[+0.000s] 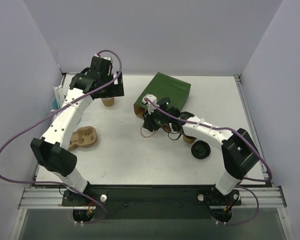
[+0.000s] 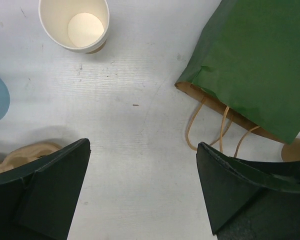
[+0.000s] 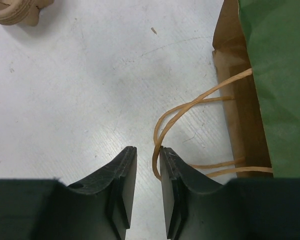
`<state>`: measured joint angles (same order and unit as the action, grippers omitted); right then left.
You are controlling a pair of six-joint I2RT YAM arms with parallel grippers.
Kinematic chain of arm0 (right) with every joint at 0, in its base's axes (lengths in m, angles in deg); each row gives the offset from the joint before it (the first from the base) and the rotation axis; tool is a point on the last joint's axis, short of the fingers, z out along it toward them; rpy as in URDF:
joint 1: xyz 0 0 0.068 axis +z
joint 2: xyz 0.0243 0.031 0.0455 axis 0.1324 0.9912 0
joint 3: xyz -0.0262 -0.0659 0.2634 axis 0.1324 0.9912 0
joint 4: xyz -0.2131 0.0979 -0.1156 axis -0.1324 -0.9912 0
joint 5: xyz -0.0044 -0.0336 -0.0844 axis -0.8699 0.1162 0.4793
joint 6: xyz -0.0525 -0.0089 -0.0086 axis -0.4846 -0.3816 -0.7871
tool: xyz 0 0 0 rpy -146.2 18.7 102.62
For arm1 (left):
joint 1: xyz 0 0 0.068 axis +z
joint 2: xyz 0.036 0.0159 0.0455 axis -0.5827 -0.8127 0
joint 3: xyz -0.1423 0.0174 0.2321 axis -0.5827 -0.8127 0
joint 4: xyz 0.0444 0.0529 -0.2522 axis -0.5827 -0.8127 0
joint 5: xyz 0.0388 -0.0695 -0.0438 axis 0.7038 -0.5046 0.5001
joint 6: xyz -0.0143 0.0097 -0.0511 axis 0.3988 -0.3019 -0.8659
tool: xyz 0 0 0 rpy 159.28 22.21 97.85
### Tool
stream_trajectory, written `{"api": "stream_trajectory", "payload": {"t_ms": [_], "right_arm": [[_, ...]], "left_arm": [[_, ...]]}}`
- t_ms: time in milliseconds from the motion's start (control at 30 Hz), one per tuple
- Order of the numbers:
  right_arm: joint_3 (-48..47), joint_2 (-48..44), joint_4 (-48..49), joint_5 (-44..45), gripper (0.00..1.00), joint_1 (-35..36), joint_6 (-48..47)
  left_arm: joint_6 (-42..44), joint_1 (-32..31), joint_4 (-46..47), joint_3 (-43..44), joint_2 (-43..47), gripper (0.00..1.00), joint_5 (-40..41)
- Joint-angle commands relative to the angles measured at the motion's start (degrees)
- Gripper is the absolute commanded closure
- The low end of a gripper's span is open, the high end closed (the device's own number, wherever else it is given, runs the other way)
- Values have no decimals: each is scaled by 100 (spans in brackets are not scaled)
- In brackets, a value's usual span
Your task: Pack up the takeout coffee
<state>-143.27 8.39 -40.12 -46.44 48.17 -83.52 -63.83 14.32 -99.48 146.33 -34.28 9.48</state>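
The green paper bag (image 1: 166,91) lies on its side at the back middle, its brown mouth and twine handles (image 1: 148,131) toward the front left. My right gripper (image 1: 151,124) is low at the handles. In the right wrist view its jaws (image 3: 147,149) stand narrowly apart, with one handle loop (image 3: 157,134) against the right finger's inner face. My left gripper (image 1: 110,93) hovers wide open and empty (image 2: 142,145). A round black lid (image 1: 201,150) sits front right; I cannot tell if a cup is under it.
A lidless tan cup (image 1: 108,102) (image 2: 75,27) stands under the left gripper. A pulp cup carrier (image 1: 83,138) lies to the left. A blue round thing (image 1: 54,104) sits at the left edge. Brown cup-like things (image 1: 188,139) are partly hidden under the right arm.
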Motion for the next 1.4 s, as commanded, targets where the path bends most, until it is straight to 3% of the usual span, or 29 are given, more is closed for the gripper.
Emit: {"api": "stream_trajectory", "payload": {"t_ms": [0,267,333,400,433,633,933,1100,1367], "right_arm": [[-392,159,-122,-187,67,14,121],[-550,466,-376,225,63,23,517],[-752,537,-508,287,77,40,552],[-858,502,-562,200,98,40,639],[-1050,441,-614,34,100,31,701],[-1903,19,-1317,-319,100,23,1280],[-2677,-526,-1326,-276,100,-135,1984],[-3107,-562,-1160,-240,100,-294,3047],[-2933,-439,-1071,40,97,-566,3584]], "left_arm": [[36,93,224,-11,398,3,-232],[45,93,355,-723,776,3,-267],[53,93,355,-863,846,3,-232],[36,84,338,-1012,891,8,-144],[1,84,312,-1057,943,8,-118],[-78,84,224,-1399,1452,11,-214],[-237,76,-312,-1189,1954,15,401],[-237,76,-699,-803,2068,16,287],[-281,67,-515,-907,2174,18,50]]}}
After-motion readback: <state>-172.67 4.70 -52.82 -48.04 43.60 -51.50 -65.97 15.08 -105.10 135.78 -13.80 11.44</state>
